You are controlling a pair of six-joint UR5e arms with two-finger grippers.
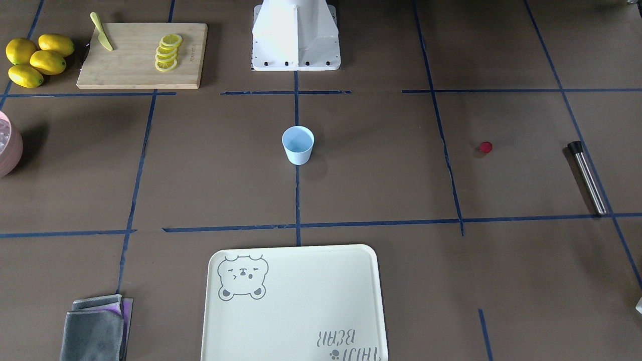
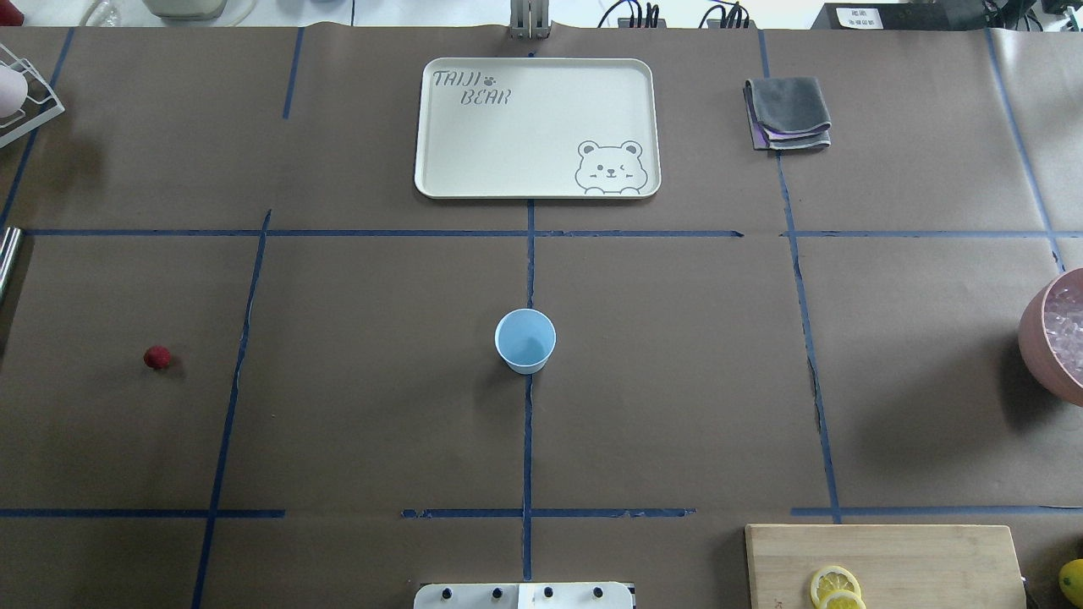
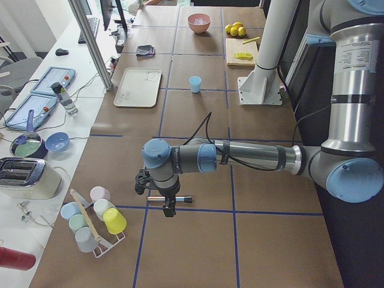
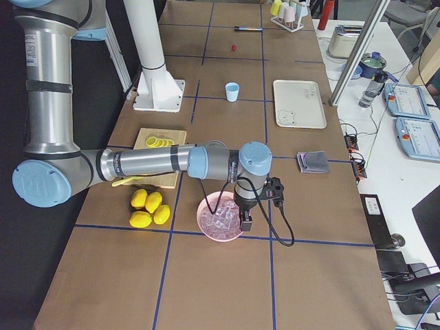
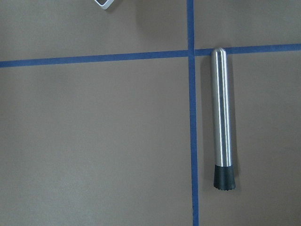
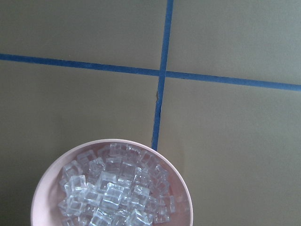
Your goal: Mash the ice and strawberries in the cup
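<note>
left tool (image 3: 170, 207): well above the tabletop (image 2: 381, 406) by the muddler (image 5: 221, 117), my far left; wide or narrow, I cannot tell
muddler: steel, black ribbed tip, lying flat just beside a blue tape line (image 5: 192, 141)
strawberry (image 2: 156, 358): one dark red piece on bare tabletop, left side, well apart from the cup (image 2: 525, 340)
cup: light blue, upright, mid tabletop
tray (image 2: 474, 152): cream, bear print, beyond the cup
cloth (image 2: 787, 112): grey, folded, right of the tray
ice (image 6: 113, 188): clear cubes heaped in the pink bowl (image 2: 1034, 338), right edge, well apart from the cup
right tool (image 4: 245, 223): over the pink bowl; I cannot tell how wide it stands
cutting board (image 1: 130, 65): near right corner, lemon slices (image 1: 168, 52) and a knife (image 1: 102, 38) on it, lemons (image 1: 47, 61) beside it
</note>
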